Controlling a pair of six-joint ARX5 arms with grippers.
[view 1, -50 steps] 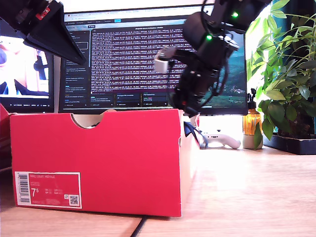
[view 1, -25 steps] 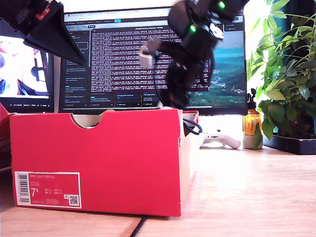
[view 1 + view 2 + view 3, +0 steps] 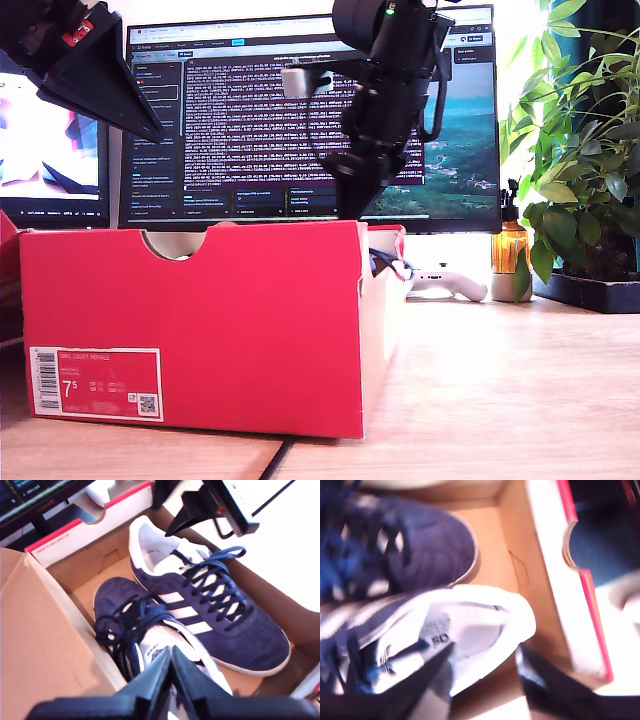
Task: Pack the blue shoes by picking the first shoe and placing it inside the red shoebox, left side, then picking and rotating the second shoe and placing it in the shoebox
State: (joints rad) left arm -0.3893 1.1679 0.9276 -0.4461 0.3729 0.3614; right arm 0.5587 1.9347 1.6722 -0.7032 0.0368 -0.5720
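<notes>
- Inside the large bright red cardboard shoebox (image 3: 200, 320), whose brown inner walls (image 3: 40, 630) are seen from above, the two navy-blue suede sneakers with white side stripes are laid side by side, touching along their length and pointing in opposite directions.
- The first navy sneaker (image 3: 225, 625) is laid with its white-lined heel towards the notched end wall of the shoebox near the dark computer monitor (image 3: 250, 130); the second navy sneaker (image 3: 125, 605) is laid with its toe towards that same end.
- My first gripper (image 3: 172, 660) is held well above the second sneaker, with its two black fingers pressed together into a point and nothing caught between them. In the exterior view it is seen as a black wedge (image 3: 150, 120) high at the exterior view's left, clear of the shoebox rim.
- My second gripper (image 3: 485, 652) is held with its jaws spread wide and gripping nothing; this view is blurred. The first sneaker's white heel collar (image 3: 470, 625) is seen just ahead of the gap between the fingers, close to the notched end wall, and the second sneaker's rounded toe (image 3: 435, 550) is seen beside it.
- In the exterior view this second gripper (image 3: 350, 205) is seen just above the rim of the shoebox, towards the exterior view's right.
- The shoebox is stood on the light wooden tabletop (image 3: 500, 400), with its white barcode label (image 3: 97, 383) facing the exterior camera.
</notes>
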